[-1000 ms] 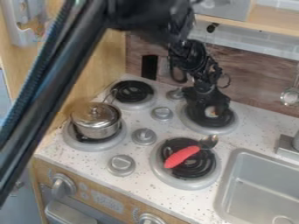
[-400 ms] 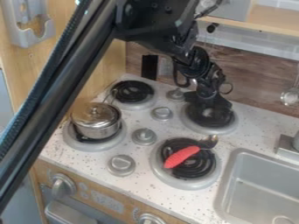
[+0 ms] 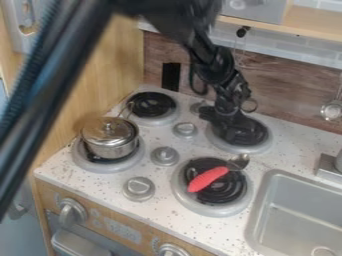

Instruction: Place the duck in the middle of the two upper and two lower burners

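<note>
Gripper (image 3: 232,132) seen at rear right burner (image 3: 262,143); jaw state cannot be told. Duck could be tipped if set against central knob (image 3: 164,155).

soft, fairly bright light, with pale glints on the pot lid (image 3: 107,129)
</note>
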You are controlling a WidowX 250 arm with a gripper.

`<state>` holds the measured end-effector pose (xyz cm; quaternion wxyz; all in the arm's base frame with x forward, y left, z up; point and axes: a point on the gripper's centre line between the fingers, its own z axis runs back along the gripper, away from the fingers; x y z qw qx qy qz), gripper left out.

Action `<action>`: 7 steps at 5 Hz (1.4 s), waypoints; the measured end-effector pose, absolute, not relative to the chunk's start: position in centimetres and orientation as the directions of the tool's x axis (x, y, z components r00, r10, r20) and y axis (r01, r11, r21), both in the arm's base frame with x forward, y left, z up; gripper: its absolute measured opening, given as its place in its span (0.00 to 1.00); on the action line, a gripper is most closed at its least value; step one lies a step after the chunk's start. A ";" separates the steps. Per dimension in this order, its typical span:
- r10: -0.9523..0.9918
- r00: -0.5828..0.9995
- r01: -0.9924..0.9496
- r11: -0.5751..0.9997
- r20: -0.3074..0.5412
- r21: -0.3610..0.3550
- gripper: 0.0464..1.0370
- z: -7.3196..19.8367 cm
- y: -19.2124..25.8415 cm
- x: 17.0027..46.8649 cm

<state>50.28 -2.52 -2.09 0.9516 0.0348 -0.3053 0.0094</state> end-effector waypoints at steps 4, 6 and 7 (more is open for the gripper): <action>0.135 0.777 -0.107 0.991 0.614 -0.082 0.17 -0.1 2.4 50.0; -0.055 0.755 0.126 0.990 0.653 -0.063 0.72 0.8 -5.6 52.5; -0.075 0.764 0.163 0.983 0.640 -0.080 0.97 -0.6 -7.0 53.3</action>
